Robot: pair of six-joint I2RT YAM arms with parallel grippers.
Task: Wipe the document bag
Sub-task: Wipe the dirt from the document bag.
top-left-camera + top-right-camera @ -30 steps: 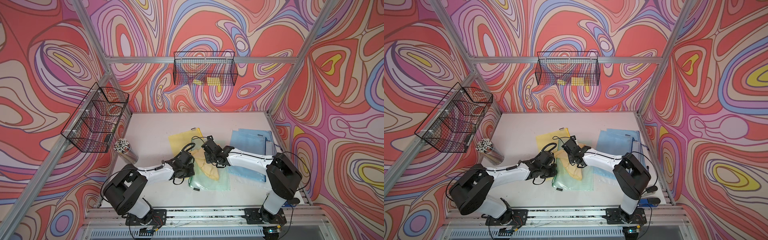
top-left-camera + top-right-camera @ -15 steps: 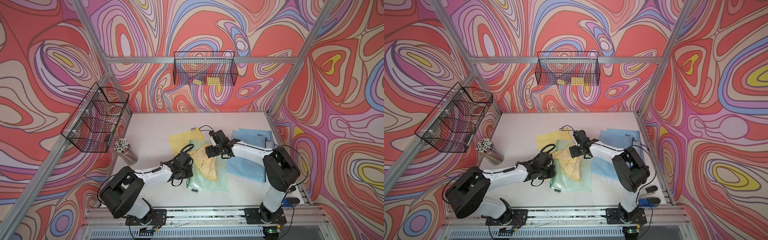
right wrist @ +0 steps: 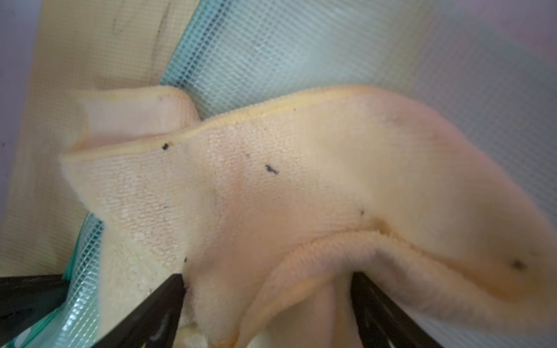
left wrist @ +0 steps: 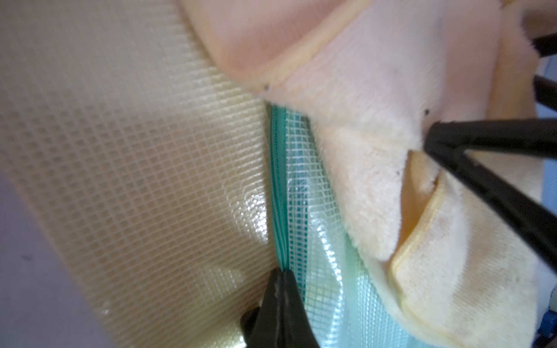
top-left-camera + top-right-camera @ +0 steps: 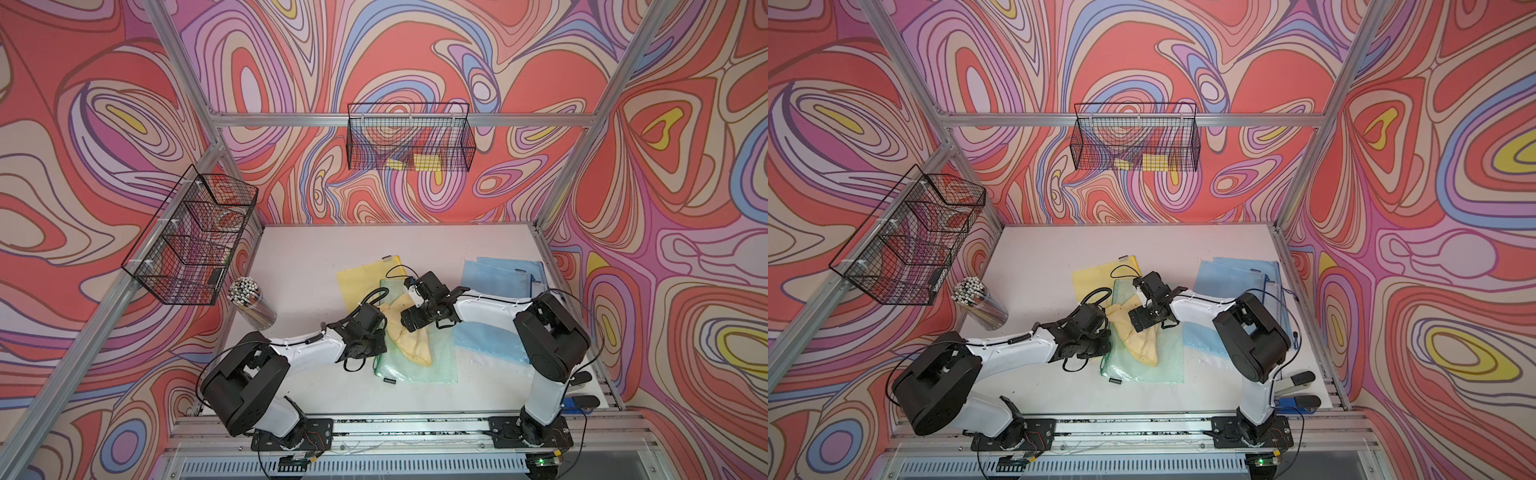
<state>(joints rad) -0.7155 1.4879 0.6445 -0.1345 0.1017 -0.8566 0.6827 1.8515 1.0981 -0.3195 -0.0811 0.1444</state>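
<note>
White table (image 5: 299,257) carries the green bag (image 5: 440,361) at its middle, with the cloth (image 5: 411,345) bunched on top. We judge a re-grip between strokes. Left gripper (image 4: 280,278) is together at the zip edge, perhaps pinching it. Right gripper (image 3: 266,275) stands apart astride a cloth fold. Next we close there, then drag across the mesh.

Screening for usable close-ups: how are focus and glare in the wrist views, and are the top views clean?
Left wrist: glare patches on the yellow bag and green document bag, mesh sharp. Right wrist: cloth weave sharp, far bag corner and near fingers blurred. Both top views: evenly lit, sharp.
</note>
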